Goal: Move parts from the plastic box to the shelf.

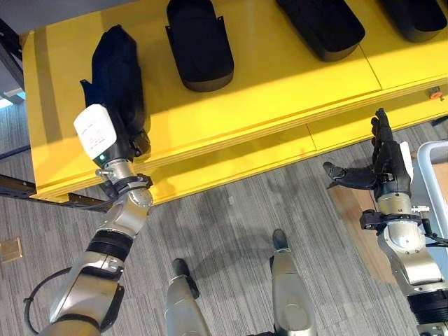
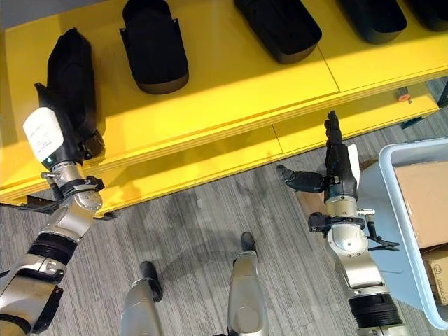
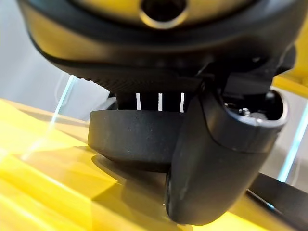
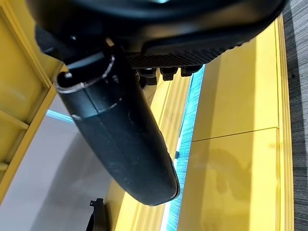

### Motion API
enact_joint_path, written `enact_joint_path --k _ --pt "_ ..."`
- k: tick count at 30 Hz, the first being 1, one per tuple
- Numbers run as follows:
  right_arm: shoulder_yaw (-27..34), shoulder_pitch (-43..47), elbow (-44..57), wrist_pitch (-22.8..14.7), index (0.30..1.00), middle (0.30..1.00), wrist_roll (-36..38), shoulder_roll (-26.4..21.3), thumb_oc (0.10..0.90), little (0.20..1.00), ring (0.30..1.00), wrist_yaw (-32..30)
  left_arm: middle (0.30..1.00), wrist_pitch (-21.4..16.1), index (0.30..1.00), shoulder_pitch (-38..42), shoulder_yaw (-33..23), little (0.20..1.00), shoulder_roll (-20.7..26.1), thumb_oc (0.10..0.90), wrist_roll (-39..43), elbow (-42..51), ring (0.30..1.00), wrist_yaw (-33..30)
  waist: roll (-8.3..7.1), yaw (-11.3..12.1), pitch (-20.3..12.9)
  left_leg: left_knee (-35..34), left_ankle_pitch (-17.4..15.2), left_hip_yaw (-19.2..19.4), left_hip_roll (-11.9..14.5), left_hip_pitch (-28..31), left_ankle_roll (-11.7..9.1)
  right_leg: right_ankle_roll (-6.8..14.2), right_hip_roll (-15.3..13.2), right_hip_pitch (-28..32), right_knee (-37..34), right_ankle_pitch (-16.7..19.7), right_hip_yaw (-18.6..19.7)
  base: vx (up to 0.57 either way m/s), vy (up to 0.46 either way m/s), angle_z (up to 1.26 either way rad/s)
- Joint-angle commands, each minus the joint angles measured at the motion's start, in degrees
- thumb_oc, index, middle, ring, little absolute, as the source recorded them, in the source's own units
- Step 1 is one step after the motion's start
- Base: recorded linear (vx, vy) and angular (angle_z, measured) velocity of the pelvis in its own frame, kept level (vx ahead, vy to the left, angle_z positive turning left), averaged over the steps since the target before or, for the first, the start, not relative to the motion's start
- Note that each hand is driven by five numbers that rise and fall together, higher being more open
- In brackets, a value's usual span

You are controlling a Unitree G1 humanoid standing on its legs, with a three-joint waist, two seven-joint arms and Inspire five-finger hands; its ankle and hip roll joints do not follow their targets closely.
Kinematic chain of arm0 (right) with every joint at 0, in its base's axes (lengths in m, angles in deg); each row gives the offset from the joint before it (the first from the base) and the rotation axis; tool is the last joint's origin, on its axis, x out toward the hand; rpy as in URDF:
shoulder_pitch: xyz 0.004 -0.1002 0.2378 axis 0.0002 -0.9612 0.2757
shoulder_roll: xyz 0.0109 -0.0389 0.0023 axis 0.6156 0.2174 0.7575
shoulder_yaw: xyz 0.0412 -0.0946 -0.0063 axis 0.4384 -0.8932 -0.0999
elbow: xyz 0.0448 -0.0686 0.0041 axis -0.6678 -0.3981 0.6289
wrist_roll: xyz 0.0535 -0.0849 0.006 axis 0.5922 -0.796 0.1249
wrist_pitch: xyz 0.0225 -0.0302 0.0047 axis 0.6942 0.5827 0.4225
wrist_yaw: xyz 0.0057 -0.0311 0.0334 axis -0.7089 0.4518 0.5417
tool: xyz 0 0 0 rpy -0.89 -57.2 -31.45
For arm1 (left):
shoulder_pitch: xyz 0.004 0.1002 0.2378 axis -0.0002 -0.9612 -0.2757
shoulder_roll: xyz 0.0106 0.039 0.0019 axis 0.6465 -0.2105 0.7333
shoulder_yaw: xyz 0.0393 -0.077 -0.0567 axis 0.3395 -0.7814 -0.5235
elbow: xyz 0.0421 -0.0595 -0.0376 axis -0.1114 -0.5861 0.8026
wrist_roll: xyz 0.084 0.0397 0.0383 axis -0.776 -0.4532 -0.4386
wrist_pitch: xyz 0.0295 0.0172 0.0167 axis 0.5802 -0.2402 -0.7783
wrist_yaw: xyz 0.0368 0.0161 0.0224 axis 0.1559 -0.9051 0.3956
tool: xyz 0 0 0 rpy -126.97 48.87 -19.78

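Left hand [image 1: 119,133] apparently grips part [image 1: 115,66] on shelf [image 1: 280,84].

Silver-grey jointed arms end in each dark robot hand [image 2: 339,164], with black ribbed cuffs near the elbows.

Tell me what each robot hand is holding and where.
Left robot hand grips the black plastic part's near end on the yellow shelf; right robot hand holds nothing.

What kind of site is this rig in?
Probably a factory or warehouse parts station: a yellow shelf carries a row of identical black moulded parts, a pale plastic box with cardboard inside stands on grey carpet-tile flooring, and the left hand is on one part.
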Motion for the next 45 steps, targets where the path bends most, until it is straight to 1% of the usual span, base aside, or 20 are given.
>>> enact_joint_path --k 1,4,7,9,10,13,18,19,21,24,27,28,30,31,33,35,39,42,43,45 --pt "3.0 4.1 4.6 -4.0 1.0 1.0 1.3 -1.7 0.9 1.0 1.0 0.2 0.3 1.7 0.3 3.0 -6.4 0.3 7.3 0.4 2.4 -4.2 0.3 -6.9 -1.7 0.1 -3.7 -3.2 2.3 -1.5 -1.1 -2.7 2.9 -10.0 4.4 2.8 6.9 -10.6 -2.5 0.02 0.037 -0.08" --pt "2.8 4.5 4.6 -3.2 1.0 1.0 1.5 -2.5 0.9 1.0 1.0 0.7 0.3 3.2 0.3 3.9 -6.8 0.3 9.0 0.4 3.5 -5.2 0.3 -6.8 -1.55 -0.4 -3.5 -3.5 2.0 -1.3 -1.2 -1.9 2.9 -10.1 4.4 2.2 8.1 -10.9 -2.3 0.02 0.039 -0.04" --pt "2.5 5.1 4.4 -3.1 1.0 1.0 1.5 -2.7 0.9 1.0 1.0 1.1 0.3 3.1 0.3 4.6 -7.0 0.3 9.7 0.4 3.5 -6.2 0.3 -6.8 -1.44 -0.6 -3.5 -3.8 2.3 -1.1 -1.1 -1.6 2.9 -10.2 4.4 1.5 8.6 -10.8 -2.3 0.0 0.035 0.0" --pt "2.4 5.1 4.4 -2.9 1.0 1.0 1.9 -3.2 0.9 1.0 1.0 1.3 0.3 3.0 0.3 5.3 -6.8 0.3 10.7 0.4 2.8 -6.6 0.3 -6.1 -1.48 -1.0 -3.5 -3.9 1.9 -0.7 -1.2 -1.0 2.9 -10.2 4.2 1.5 9.1 -11.2 -2.1 0.01 0.041 0.01" --pt "2.4 5.1 4.4 -3.0 1.0 1.0 1.9 -3.3 0.9 1.0 1.0 1.4 0.3 3.2 0.3 5.5 -6.8 0.3 10.9 0.4 2.6 -6.6 0.3 -6.0 -1.39 -1.1 -3.5 -4.1 2.2 -0.7 -1.1 -1.0 2.9 -10.2 4.3 1.3 9.0 -10.9 -2.0 0.02 0.038 -0.01" --pt "2.3 5.1 4.2 -3.0 1.0 1.0 2.1 -3.7 0.9 1.0 1.0 1.9 0.3 4.7 0.3 6.4 -6.3 0.3 11.5 0.4 3.1 -6.7 0.3 -5.1 -1.47 -1.4 -3.4 -3.8 1.7 -0.5 -1.3 -0.6 2.8 -10.2 4.0 1.2 9.7 -11.4 -2.0 0.01 0.027 0.0" --pt "1.7 5.6 3.8 -3.8 1.0 1.0 2.3 -4.4 0.9 1.0 1.0 4.8 0.3 5.6 0.3 8.3 -5.5 0.3 13.3 0.4 3.5 -9.2 0.3 -4.1 -1.43 -2.3 -3.4 -3.9 1.4 0.3 -1.5 0.2 2.9 -10.2 3.9 1.0 10.0 -11.5 -1.6 0.01 0.075 0.0" --pt "1.3 5.8 4.0 -4.6 1.0 1.0 2.3 -4.9 0.9 1.0 1.0 6.9 0.3 5.6 0.3 9.0 -4.9 0.3 14.1 0.4 4.1 -10.3 0.3 -3.7 -1.43 -2.6 -3.4 -4.0 1.3 0.5 -1.5 0.7 2.9 -10.3 3.9 1.0 10.1 -11.5 -1.6 0.01 0.082 -0.03" --pt "1.1 6.0 3.9 -5.0 1.0 1.0 2.8 -5.2 0.9 1.0 1.0 8.1 0.3 5.6 0.3 9.3 -4.4 0.3 14.2 0.4 4.3 -10.4 0.3 -3.6 -1.47 -2.6 -3.5 -4.1 1.2 0.7 -1.6 1.1 3.0 -10.2 3.8 1.2 9.9 -11.4 -1.6 0.0 0.07 -0.06" --pt "0.0 6.5 4.7 -5.2 1.0 1.0 4.0 -5.5 0.9 1.0 1.0 9.6 0.3 6.2 0.3 10.7 -3.2 0.3 14.1 0.4 2.6 -10.2 0.3 -2.7 -1.63 -2.3 -3.4 -4.4 1.3 0.7 -1.9 1.3 3.1 -10.1 3.8 1.2 9.7 -11.2 -1.8 -0.02 0.055 -0.01" --pt "-0.8 7.2 4.9 -5.4 1.0 1.0 4.2 -5.6 0.9 1.0 1.0 10.5 0.3 5.8 0.3 11.6 -2.3 0.3 14.5 0.4 1.6 -10.8 0.3 -2.3 -1.58 -2.0 -3.4 -4.5 1.3 0.6 -2.0 1.5 3.2 -10.0 3.6 1.5 9.5 -11.1 -2.1 -0.01 0.058 0.02" --pt "-1.1 7.7 4.8 -5.7 1.0 1.0 4.9 -5.7 0.9 1.0 1.0 11.7 0.3 6.0 0.3 12.3 -2.0 0.3 14.7 0.4 1.3 -10.8 0.3 -1.9 -1.44 -1.7 -3.4 -4.7 1.6 0.5 -2.0 1.4 3.3 -9.9 3.6 1.4 9.3 -10.8 -2.2 -0.03 0.057 0.02" --pt "-2.1 8.6 5.1 -6.8 1.0 1.0 3.6 -5.5 0.9 1.0 1.0 13.8 0.3 6.3 0.3 12.8 -1.4 0.3 14.7 0.4 1.2 -10.9 0.3 -1.9 -1.25 -1.1 -3.3 -4.9 1.8 0.3 -2.2 1.3 3.2 -9.7 3.4 1.7 9.0 -10.7 -2.5 -0.04 0.062 0.03" --pt "-2.6 9.0 5.7 -6.8 1.0 1.0 3.8 -5.6 0.9 1.0 1.0 14.7 0.3 6.4 0.3 13.1 -1.1 0.3 14.9 0.4 1.1 -10.9 0.3 -1.9 -1.25 -0.9 -3.1 -5.0 1.8 0.2 -2.4 1.3 3.3 -9.5 3.3 1.8 9.0 -10.7 -2.5 -0.04 0.046 0.06" --pt "-4.4 10.0 7.4 -7.8 1.0 1.0 4.1 -5.8 0.9 1.0 1.0 17.9 0.3 6.6 0.3 14.0 -0.2 0.3 15.4 0.4 0.0 -11.1 0.3 -1.1 -1.18 -0.2 -3.0 -5.1 2.0 -0.2 -2.5 0.9 3.2 -9.2 3.1 2.1 8.5 -10.5 -2.9 -0.04 0.024 0.08" --pt "-6.0 10.9 9.0 -8.5 1.0 1.0 3.7 -6.3 0.9 1.0 1.0 18.8 0.3 6.2 0.3 14.4 0.6 0.3 15.5 0.4 -0.6 -11.4 0.3 -0.8 -1.18 0.2 -3.0 -4.9 2.0 -0.5 -2.6 0.6 3.2 -9.0 3.1 2.3 8.3 -10.5 -2.9 -0.03 0.008 0.1" --pt "-7.9 12.6 10.3 -8.6 1.0 1.0 4.7 -6.2 0.9 1.0 1.0 19.8 0.3 5.7 0.3 15.4 1.8 0.3 16.0 0.4 -1.6 -12.1 0.3 0.1 -1.14 0.7 -2.9 -4.8 2.0 -0.9 -2.7 0.2 3.1 -8.8 3.0 3.0 7.6 -10.4 -3.0 -0.03 0.025 0.08" --pt "-9.6 14.1 11.0 -8.3 1.0 1.0 5.2 -6.2 0.9 1.0 1.0 21.2 0.3 4.6 0.3 16.7 3.3 0.3 16.1 0.4 -3.0 -13.7 0.3 0.5 -1.13 0.8 -2.6 -4.4 1.9 -1.0 -2.8 -0.2 3.1 -8.6 2.9 3.3 7.1 -10.3 -2.9 -0.03 0.063 0.05" --pt "-10.2 14.3 10.9 -8.7 1.0 1.0 4.8 -6.2 0.9 1.0 1.0 22.2 0.3 4.9 0.3 17.4 4.2 0.3 16.2 0.4 -3.6 -13.6 0.3 1.0 -1.08 0.9 -2.6 -4.4 1.9 -1.1 -3.0 -0.2 3.2 -8.5 2.7 3.5 6.7 -10.1 -3.0 -0.02 0.059 0.01" --pt "-11.2 14.8 11.3 -8.1 1.0 1.0 6.1 -6.6 0.9 1.0 1.0 23.8 0.3 5.3 0.3 18.1 5.3 0.3 16.1 0.4 -3.7 -13.6 0.3 1.3 -1.08 1.1 -2.5 -4.4 1.9 -1.3 -3.3 -0.3 3.3 -8.3 2.6 4.1 5.9 -10.0 -3.0 -0.02 0.053 0.01"
